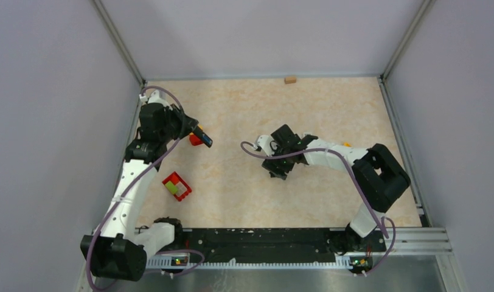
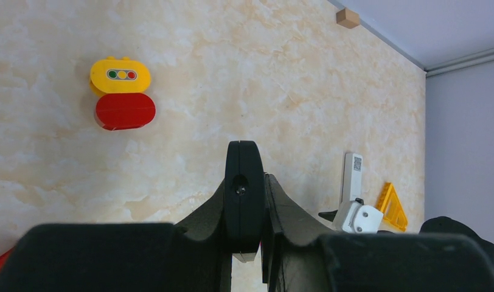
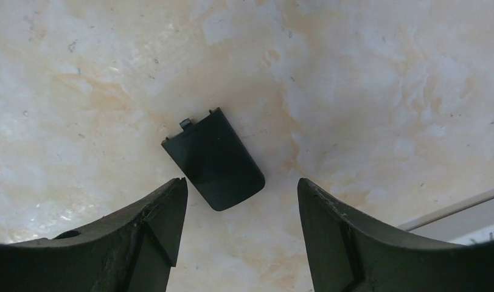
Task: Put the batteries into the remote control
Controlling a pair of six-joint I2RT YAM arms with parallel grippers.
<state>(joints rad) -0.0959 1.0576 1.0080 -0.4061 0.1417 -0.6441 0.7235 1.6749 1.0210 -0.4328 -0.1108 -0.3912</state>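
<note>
Jaws of the left gripper are pressed together on the black remote control, which stands on edge between them and juts past their tips. A blue patch on it is too small to identify. The right gripper hangs spread above a black battery cover, which lies flat between its fingertips, touching neither.

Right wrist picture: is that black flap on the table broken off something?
The cover lies loose on the table, by itself, between the open right gripper fingers. It looks whole, its tab intact: detached, not broken.
</note>
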